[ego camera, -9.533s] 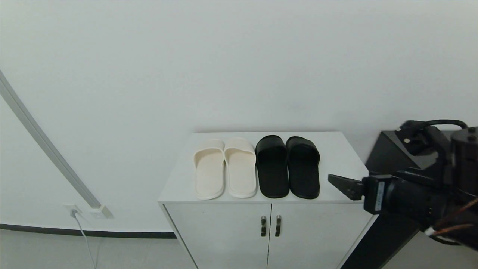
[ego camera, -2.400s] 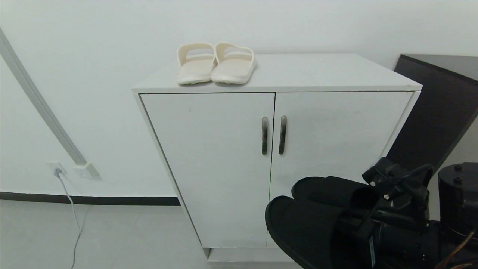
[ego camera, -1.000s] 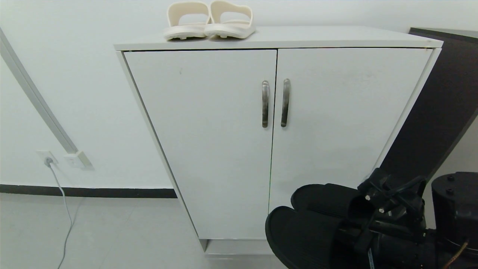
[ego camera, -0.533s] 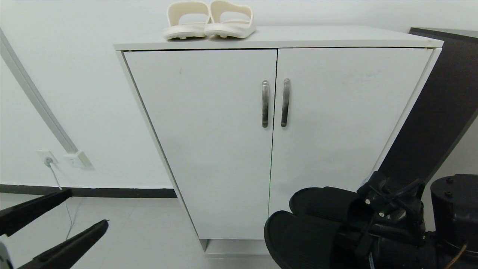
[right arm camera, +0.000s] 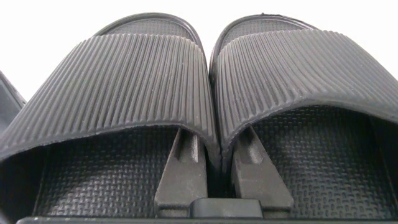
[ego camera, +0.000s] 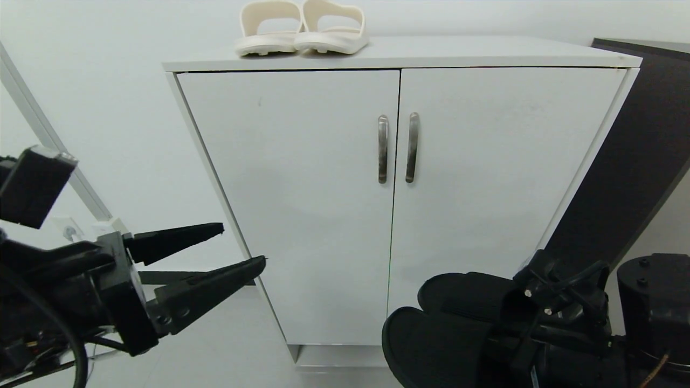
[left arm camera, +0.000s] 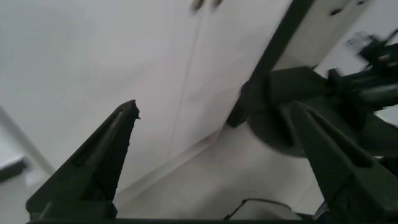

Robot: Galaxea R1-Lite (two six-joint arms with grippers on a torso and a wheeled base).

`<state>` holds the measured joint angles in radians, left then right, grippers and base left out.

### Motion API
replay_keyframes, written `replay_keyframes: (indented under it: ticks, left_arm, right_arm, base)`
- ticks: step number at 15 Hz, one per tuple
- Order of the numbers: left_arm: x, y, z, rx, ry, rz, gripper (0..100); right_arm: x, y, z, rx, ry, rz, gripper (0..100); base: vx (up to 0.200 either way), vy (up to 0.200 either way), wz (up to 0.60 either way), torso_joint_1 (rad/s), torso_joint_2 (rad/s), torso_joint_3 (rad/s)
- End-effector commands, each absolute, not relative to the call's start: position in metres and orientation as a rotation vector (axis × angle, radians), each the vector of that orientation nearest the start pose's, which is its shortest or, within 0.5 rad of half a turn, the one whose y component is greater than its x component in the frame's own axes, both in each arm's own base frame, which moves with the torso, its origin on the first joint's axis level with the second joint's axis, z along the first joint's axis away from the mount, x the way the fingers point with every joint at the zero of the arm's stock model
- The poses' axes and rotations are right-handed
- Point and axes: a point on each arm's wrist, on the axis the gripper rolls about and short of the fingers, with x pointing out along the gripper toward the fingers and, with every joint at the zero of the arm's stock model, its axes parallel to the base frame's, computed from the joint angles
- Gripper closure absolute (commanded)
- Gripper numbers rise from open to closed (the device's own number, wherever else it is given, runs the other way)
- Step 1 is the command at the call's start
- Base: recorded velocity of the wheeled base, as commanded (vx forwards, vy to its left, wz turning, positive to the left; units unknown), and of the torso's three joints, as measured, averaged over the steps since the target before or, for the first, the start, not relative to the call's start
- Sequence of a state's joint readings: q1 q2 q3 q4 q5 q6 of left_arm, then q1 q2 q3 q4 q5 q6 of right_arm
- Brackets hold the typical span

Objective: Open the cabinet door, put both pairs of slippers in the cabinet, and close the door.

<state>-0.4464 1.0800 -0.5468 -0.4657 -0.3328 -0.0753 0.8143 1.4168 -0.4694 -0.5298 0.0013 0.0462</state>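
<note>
Black slippers (right arm camera: 140,81), right pincer (right arm camera: 214,149) under both straps (right arm camera: 298,71)

The cabinet (ego camera: 302,215) is plain white, its two handles (ego camera: 383,149) dull silver metal. At the top of the frame, the cream slippers (ego camera: 304,27) are a uniform pale ivory. At the lower right, the black slippers (ego camera: 447,334) are matte black; the right wrist view shows fine parallel ribs across their straps and a small diamond grid on the footbeds. The left gripper (ego camera: 243,243) is black. The wall (ego camera: 108,81) is white, the floor (ego camera: 215,350) pale grey, and the panel (ego camera: 636,161) at the right edge dark brown-black.
</note>
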Motion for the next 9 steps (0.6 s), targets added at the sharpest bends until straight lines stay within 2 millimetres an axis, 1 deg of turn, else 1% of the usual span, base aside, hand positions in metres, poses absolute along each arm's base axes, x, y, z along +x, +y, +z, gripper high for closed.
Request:
replay_keyframes:
  ticks: [1, 4, 5, 6, 9]
  left_arm:
    - [0.152, -0.093, 0.237, -0.063, 0.129, -0.827, 0]
    - [0.173, -0.124, 0.245, -0.058, 0.144, -0.884, 0]
    - [0.178, -0.131, 0.247, -0.062, 0.143, -0.898, 0]
    - [0.186, -0.145, 0.254, -0.1, 0.132, -0.926, 0]
    - [0.204, -0.173, 0.274, -0.135, 0.091, -1.014, 0]
  right_arm:
    - [0.146, 0.154, 0.156, -0.129, 0.416, 0.794, 100]
    - [0.146, 0.154, 0.156, -0.128, 0.415, 0.791, 100]
    - [0.146, 0.154, 0.156, -0.129, 0.416, 0.791, 100]
    - [0.146, 0.155, 0.155, -0.128, 0.418, 0.79, 100]
    - [0.147, 0.155, 0.154, -0.128, 0.425, 0.785, 100]
  base:
    - [0.0, 0.0, 0.0, 0.0, 0.0, 0.0]
    - [0.0, 0.0, 0.0, 0.0, 0.0, 0.0]
    - [0.0, 0.0, 0.0, 0.0, 0.0, 0.0]
    - [0.0, 0.0, 0.0, 0.0, 0.0, 0.0]
    - [0.0, 0.0, 0.0, 0.0, 0.0, 0.0]
